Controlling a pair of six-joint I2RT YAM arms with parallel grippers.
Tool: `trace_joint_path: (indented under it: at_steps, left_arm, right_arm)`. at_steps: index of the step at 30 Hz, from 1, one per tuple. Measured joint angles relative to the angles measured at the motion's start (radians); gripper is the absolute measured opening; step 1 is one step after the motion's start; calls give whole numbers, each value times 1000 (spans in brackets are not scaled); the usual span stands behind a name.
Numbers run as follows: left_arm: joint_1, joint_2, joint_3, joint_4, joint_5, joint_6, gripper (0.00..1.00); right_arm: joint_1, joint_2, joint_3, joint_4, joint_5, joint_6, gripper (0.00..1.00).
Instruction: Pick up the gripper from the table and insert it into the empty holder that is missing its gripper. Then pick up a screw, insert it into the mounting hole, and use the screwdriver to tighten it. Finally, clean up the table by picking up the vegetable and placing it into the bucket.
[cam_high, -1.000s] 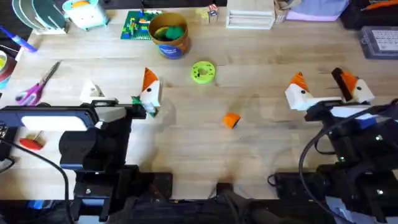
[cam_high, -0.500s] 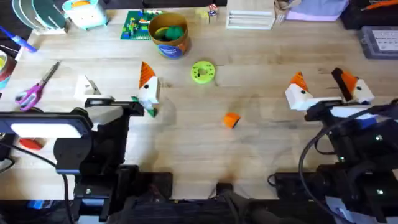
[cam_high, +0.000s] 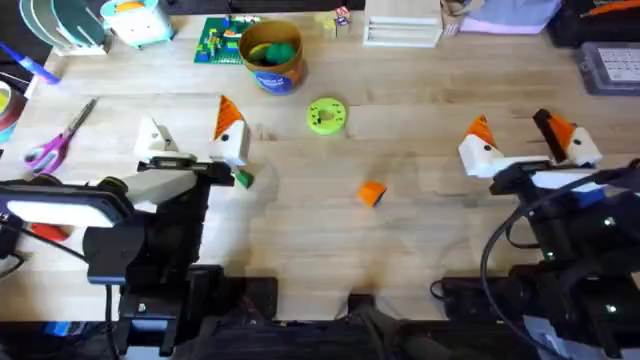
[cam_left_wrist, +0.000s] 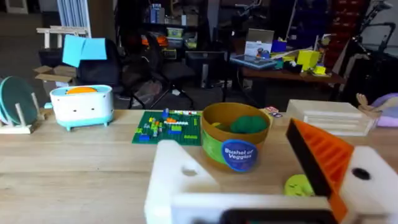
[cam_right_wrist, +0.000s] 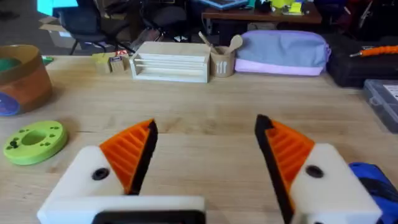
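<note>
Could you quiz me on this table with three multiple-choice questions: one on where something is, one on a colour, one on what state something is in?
1. Where is the lime-green disc?
A. Inside the bucket
B. On the table, between the bucket and the orange lump
C. Held in a gripper

2. What colour is the bucket's label?
A. Red
B. Black
C. Blue

3. What state is the right gripper in?
A. Open, holding nothing
B. Shut on the disc
C. Shut on a pair of scissors

Answers:
1. B: the overhead view shows the disc lying flat on the wood between those two.
2. C: the left wrist view shows a blue patch on the bucket's wall.
3. A: its wrist view shows bare table between the spread fingers.
</note>
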Motion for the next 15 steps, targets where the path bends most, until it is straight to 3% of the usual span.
trace_joint_path:
  at_steps: [4, 6, 8, 11, 13, 14, 15]
  left_arm:
    - [0, 0, 0, -15, 11, -4, 79]
    - [0, 0, 0, -24, 12, -4, 14]
    - [0, 0, 0, -23, 10, -3, 70]
    - [0, 0, 0, -24, 11, -4, 556]
    - [0, 0, 0, -24, 11, -8, 784]
    - [0, 0, 0, -24, 11, -11, 783]
    - [0, 0, 0, -24, 10, -14, 631]
  right_arm:
    - [0, 0, 0, 0, 0, 0, 992]
    - [0, 0, 0, 0, 0, 0, 992]
    - [0, 0, 0, 0, 0, 0, 992]
    - [0, 0, 0, 0, 0, 0, 992]
    - [0, 0, 0, 0, 0, 0, 992]
    - [0, 0, 0, 0, 0, 0, 992]
    - [0, 0, 0, 0, 0, 0, 992]
